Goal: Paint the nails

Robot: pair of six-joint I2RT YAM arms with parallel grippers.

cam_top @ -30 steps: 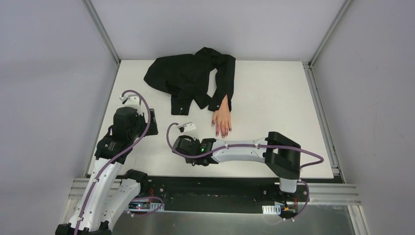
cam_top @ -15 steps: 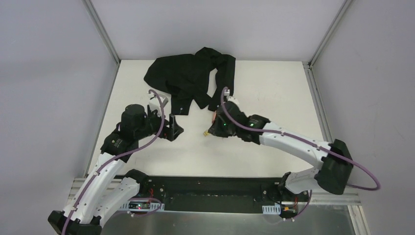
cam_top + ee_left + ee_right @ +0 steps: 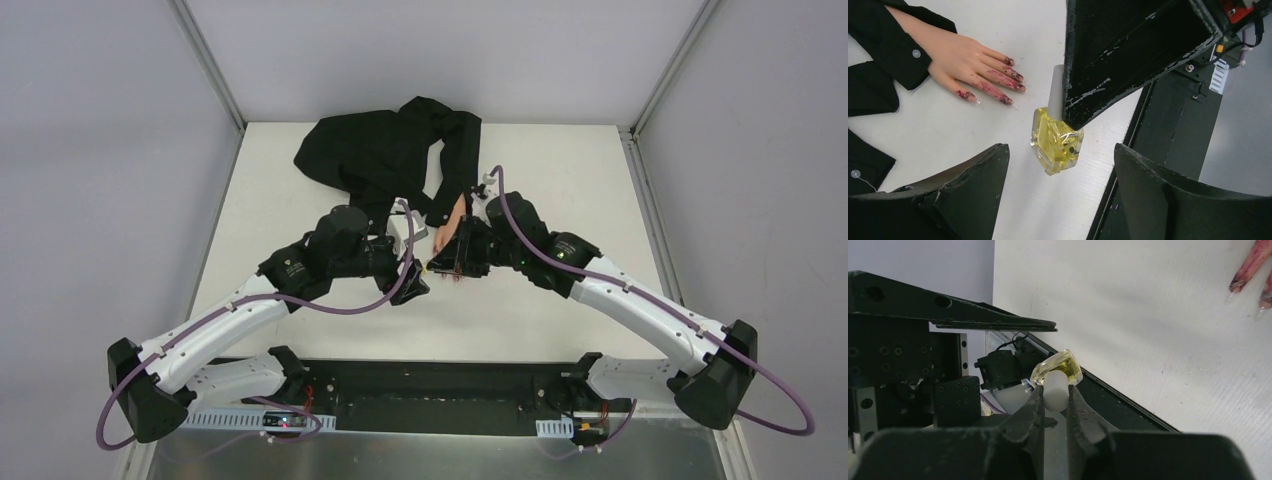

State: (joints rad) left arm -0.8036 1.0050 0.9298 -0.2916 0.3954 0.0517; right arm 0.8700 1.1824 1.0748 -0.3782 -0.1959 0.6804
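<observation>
Yellow polish bottle (image 3: pixel 1056 142), cap (image 3: pixel 1055 92) half-hidden in pinch of right claw (image 3: pixel 1055 391); left claw (image 3: pixel 1060 149) spread; nails (image 3: pixel 1015 82) smeared.

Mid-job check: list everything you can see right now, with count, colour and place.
Table: one, white, under everything.
Shirt: one, black, bunched at the far edge, one sleeve leading to the hand.
Mannequin hand: one, pale skin colour, flat on the table, fingers pointing toward the arms.
Nails: five, dark red-purple, with polish smeared up the fingers.
Polish bottle: one, clear yellow with a white cap, held near the fingertips.
Right gripper: black, jaws shut on the bottle's cap.
Left gripper: black, jaws open, either side of the bottle in its own view.
Arms: two, white and black, with purple cables.
</observation>
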